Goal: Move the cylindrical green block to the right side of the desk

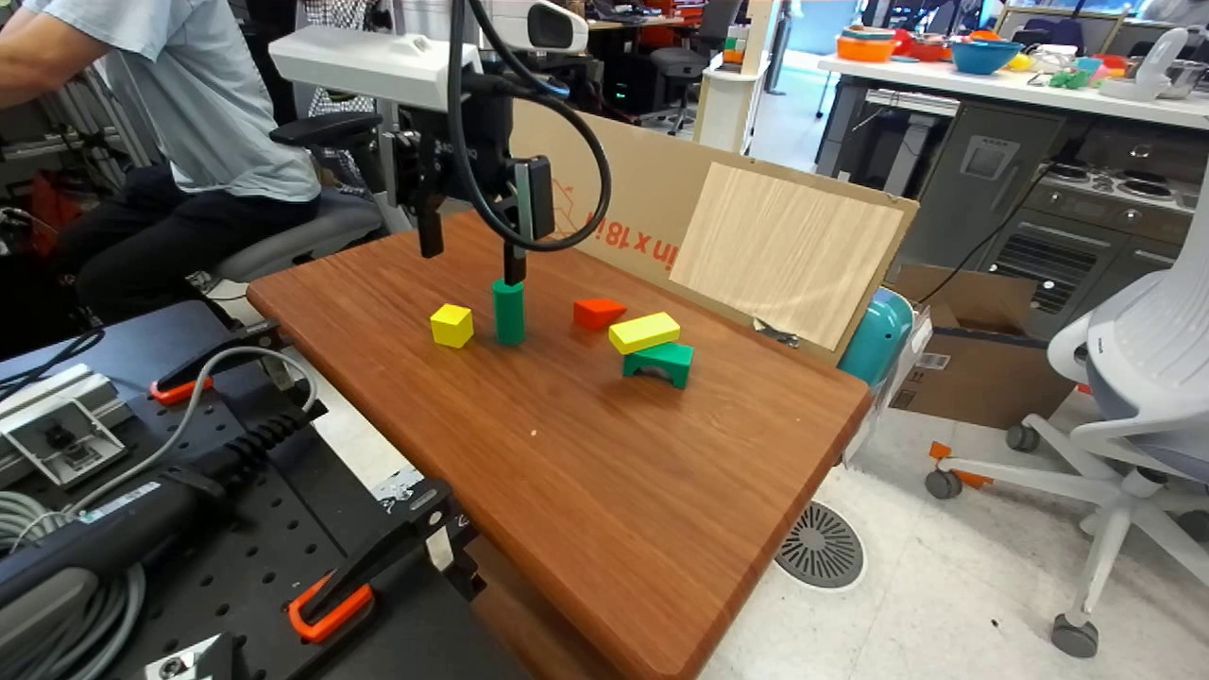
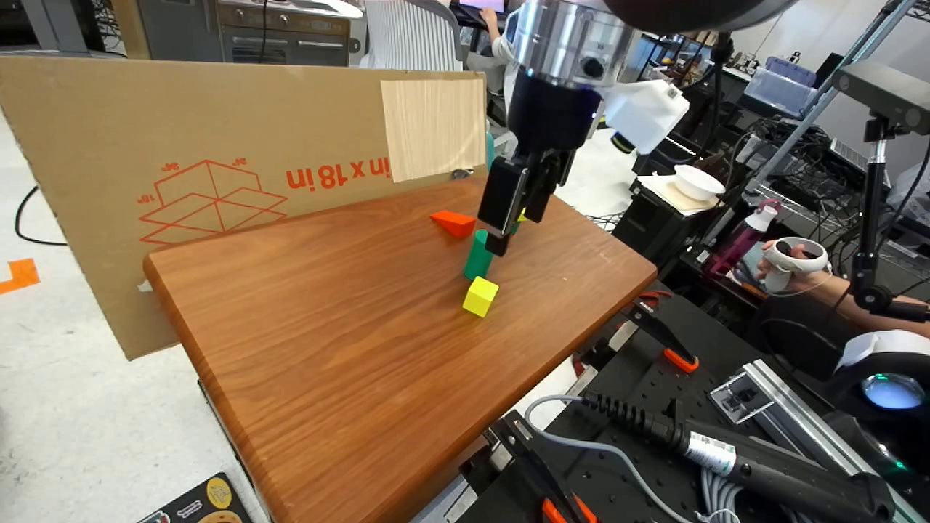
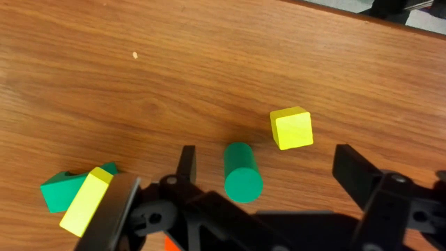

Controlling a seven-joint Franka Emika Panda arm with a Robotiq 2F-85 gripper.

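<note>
The cylindrical green block [image 1: 509, 316] stands upright on the reddish-brown desk [image 1: 567, 491], beside the yellow cube. It also shows in an exterior view [image 2: 478, 258] and in the wrist view [image 3: 243, 184]. My gripper [image 1: 472, 250] is open and empty, pointing down above the desk near the block. In the wrist view the gripper [image 3: 266, 161] has the block's image between its fingers, closer to the picture's left finger. Neither finger appears to touch it. In an exterior view a fingertip [image 2: 517, 226] partly overlaps the block's upper edge.
The yellow cube [image 1: 452, 326] sits close to the cylinder. An orange-red wedge [image 1: 597, 313] lies near it. A long yellow block [image 1: 644, 332] rests tilted on a green arch-shaped block [image 1: 672, 357]. A cardboard sheet [image 2: 327, 131] stands along one desk edge. Clamps [image 1: 331, 604] grip another edge.
</note>
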